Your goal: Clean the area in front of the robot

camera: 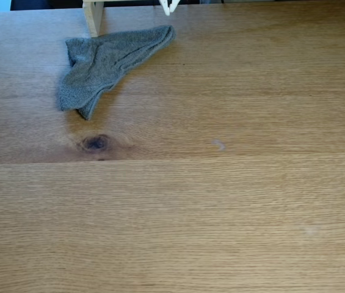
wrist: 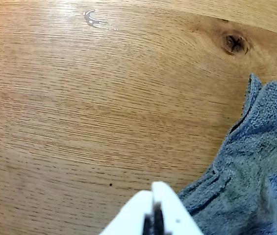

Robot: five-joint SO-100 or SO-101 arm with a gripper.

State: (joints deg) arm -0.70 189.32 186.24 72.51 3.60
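1. White gripper [wrist: 153,196], nearest the wrist camera, has its fingers pressed together on nothing, just beside the grey cloth [wrist: 248,181].
2. Wiping looks barely begun: the cloth [camera: 108,61] lies crumpled near the wooden post [camera: 93,15], while small pale smears [camera: 218,144] sit on the table [camera: 221,220].
3. No containers are visible.

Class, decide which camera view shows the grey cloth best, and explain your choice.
The fixed view: the whole grey cloth lies in frame, crumpled on the table beside a wooden post. The wrist view crops the cloth at the bottom edge, next to the gripper.
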